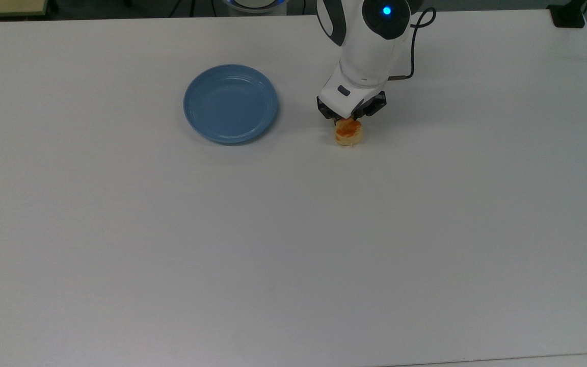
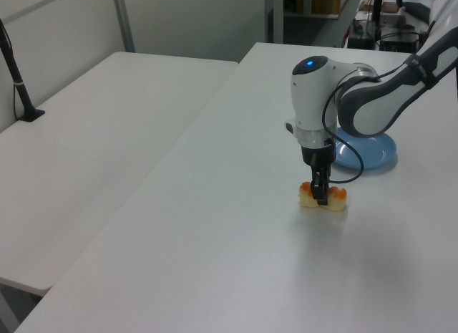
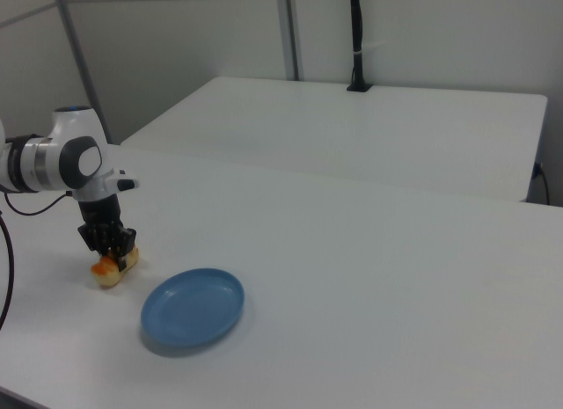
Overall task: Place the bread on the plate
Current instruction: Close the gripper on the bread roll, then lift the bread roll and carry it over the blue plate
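The bread (image 1: 349, 133) lies on the white table; its far end is covered by the gripper in the top view. My gripper (image 1: 347, 120) stands straight down over it, one finger on each long side, shut on the bread at its middle. In the left view the near finger (image 2: 321, 192) crosses the front of the bread (image 2: 338, 198), which still rests on the table. The blue plate (image 1: 231, 103) sits empty to the top view's left of the bread, about a plate's width away. In the right view, the gripper (image 3: 112, 251) holds the bread (image 3: 106, 271) beside the plate (image 3: 193, 306).
A second white table (image 2: 93, 132) adjoins along the left view's left. A black clamped post (image 2: 20, 89) stands on it. A black clamp (image 1: 568, 15) sits at the top view's far right corner. The arm's cable (image 1: 416, 35) loops beside the wrist.
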Controlling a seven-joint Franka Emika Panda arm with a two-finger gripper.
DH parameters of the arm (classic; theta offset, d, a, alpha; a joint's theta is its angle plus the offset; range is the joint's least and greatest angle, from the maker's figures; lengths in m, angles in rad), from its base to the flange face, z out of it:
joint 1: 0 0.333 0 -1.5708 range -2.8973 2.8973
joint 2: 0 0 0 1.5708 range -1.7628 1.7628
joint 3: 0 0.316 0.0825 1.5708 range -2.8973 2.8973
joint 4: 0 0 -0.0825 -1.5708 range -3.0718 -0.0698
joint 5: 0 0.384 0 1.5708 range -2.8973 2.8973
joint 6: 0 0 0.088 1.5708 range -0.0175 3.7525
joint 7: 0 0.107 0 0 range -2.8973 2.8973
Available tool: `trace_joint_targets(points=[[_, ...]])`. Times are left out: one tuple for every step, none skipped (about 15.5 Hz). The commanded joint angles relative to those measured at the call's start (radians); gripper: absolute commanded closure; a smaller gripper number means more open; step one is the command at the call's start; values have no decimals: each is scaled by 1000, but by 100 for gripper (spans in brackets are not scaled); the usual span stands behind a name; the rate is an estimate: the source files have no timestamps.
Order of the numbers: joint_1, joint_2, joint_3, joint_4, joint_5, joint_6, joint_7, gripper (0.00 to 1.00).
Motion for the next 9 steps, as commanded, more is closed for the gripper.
trace_joint_targets(points=[[-14,-80,8,-12,14,-52,-5,70],[-16,-98,7,-12,14,-72,-17,70],[-25,-115,5,-13,12,-92,-45,70],[-53,-135,5,-13,12,-121,-86,70],[-80,-152,5,-13,12,-150,-132,70],[-103,-172,4,-20,9,-169,-181,70],[-140,-187,4,-26,2,-178,-232,70],[-181,-193,4,-38,-12,-179,-282,70],[-220,-193,4,-49,-40,-178,-327,70]])
